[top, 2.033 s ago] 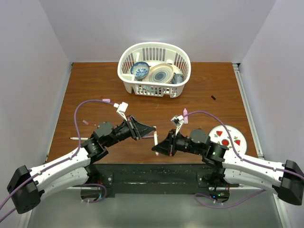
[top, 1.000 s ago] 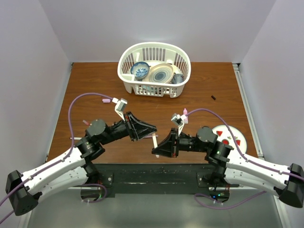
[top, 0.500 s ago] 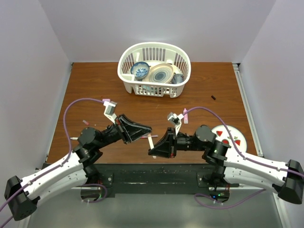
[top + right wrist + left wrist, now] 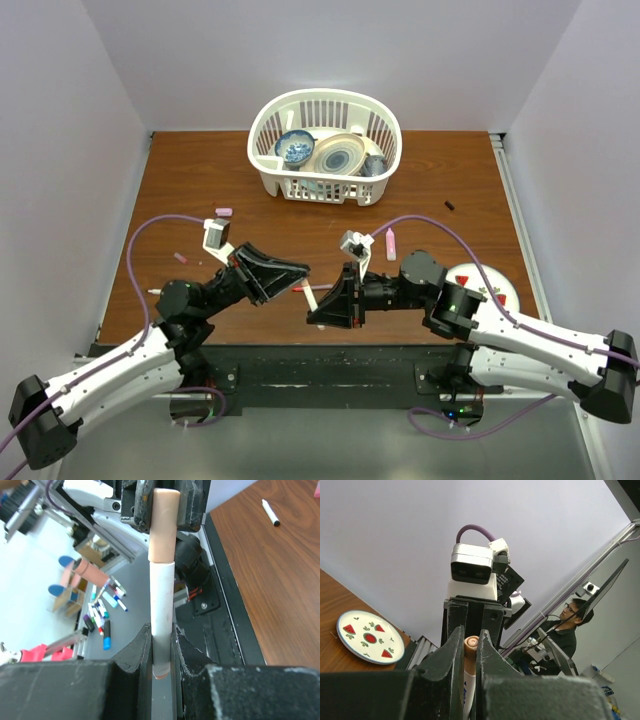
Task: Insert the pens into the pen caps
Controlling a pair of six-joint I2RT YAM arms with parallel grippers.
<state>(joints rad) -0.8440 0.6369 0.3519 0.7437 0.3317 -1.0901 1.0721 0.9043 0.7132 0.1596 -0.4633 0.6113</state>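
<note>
A white pen [image 4: 312,293] with a salmon-red cap [image 4: 298,288] on its end hangs in the air between my two grippers, near the table's front edge. My left gripper [image 4: 297,276] is shut on the cap [image 4: 470,644]. My right gripper [image 4: 320,306] is shut on the white barrel [image 4: 162,595]. In the right wrist view the cap [image 4: 164,525] sits in line on the barrel and reaches up between the left jaws. A lilac-pink highlighter [image 4: 390,243], a pink cap [image 4: 224,212], a black cap [image 4: 449,206] and a white pen with a black end [image 4: 270,512] lie on the table.
A white basket [image 4: 270,180] holding bowls and a plate stands at the back middle. A watermelon-print plate [image 4: 497,287] lies at the right, partly under my right arm, and also shows in the left wrist view [image 4: 367,637]. A small dark pink piece [image 4: 180,257] lies at the left.
Both grippers have shifted left and upward, staying tip to tip. The pen has moved with them and turned a little.
</note>
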